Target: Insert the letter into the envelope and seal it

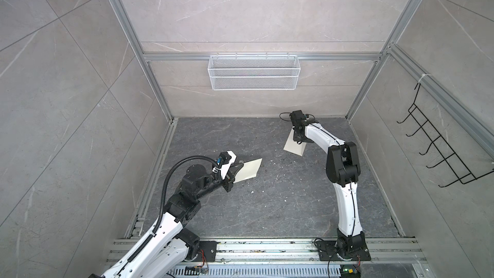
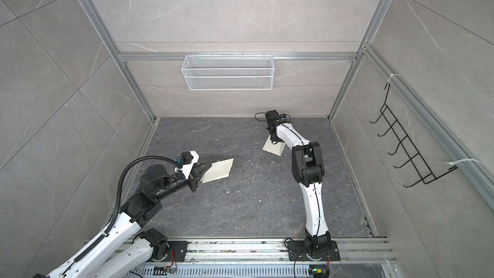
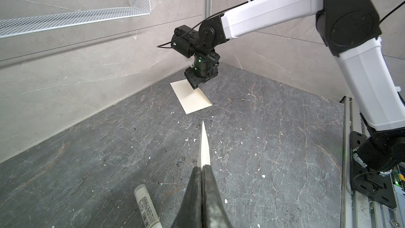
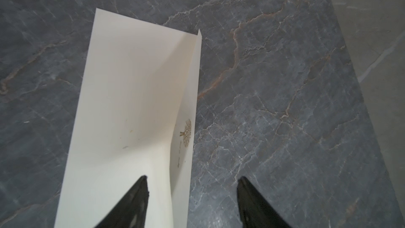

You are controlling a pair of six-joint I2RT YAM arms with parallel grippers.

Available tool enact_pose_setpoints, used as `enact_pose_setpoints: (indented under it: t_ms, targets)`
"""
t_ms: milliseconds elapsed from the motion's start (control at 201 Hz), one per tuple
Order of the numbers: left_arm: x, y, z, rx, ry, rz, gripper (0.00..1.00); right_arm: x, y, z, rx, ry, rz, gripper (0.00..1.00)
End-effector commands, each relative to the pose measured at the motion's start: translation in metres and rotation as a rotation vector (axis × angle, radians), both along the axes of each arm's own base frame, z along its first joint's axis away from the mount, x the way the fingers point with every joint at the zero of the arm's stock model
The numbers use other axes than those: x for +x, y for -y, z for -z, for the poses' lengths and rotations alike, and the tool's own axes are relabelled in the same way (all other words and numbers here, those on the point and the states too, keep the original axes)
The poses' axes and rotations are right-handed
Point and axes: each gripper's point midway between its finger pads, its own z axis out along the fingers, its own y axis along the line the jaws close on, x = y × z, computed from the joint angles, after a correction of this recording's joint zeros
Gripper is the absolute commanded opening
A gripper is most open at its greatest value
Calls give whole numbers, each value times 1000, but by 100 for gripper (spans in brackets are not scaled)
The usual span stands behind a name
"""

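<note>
Both top views showed the left fingers [image 2: 203, 169] clamped on the pale letter [image 2: 219, 170] above the dark counter [image 2: 254, 204]. Farther right lay the envelope [image 2: 272, 148]; the right wrist view showed the right fingers [image 4: 135, 202] spread apart over its edge.

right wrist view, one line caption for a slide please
Open right gripper straddling one long edge of the cream envelope on the dark marble table.
</note>
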Motion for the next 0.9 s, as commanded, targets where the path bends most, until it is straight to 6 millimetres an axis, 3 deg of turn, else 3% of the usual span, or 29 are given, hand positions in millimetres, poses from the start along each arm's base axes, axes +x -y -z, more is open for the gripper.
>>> enact_pose_setpoints:
  t_ms: [0, 334, 374, 393, 493, 642, 767, 891]
  targets:
    - [-1, 1, -19, -55, 44, 6, 0, -1, 6, -2, -49, -25, 27, 60]
    - [-2, 1, -22, -79, 48, 6, 0, 6, 9, 14, -78, -138, 37, 45]
    - [-2, 0, -23, -79, 48, 6, 0, 7, 10, 8, -76, -135, 42, 41]
    - [-2, 0, -23, -80, 49, 7, 0, 6, 11, 20, -82, -159, 45, 39]
    - [-3, 0, -24, -81, 51, 7, 0, 6, 13, 24, -85, -178, 55, 31]
    - [-1, -1, -24, -85, 50, -1, 0, 7, 14, 25, -66, -185, 56, 18]
    - [0, -2, -25, -94, 48, -13, 0, 7, 17, 26, -69, -189, 60, 0]
    - [1, -3, -27, -107, 46, -20, 0, 8, 22, 15, -99, -167, 58, 0]
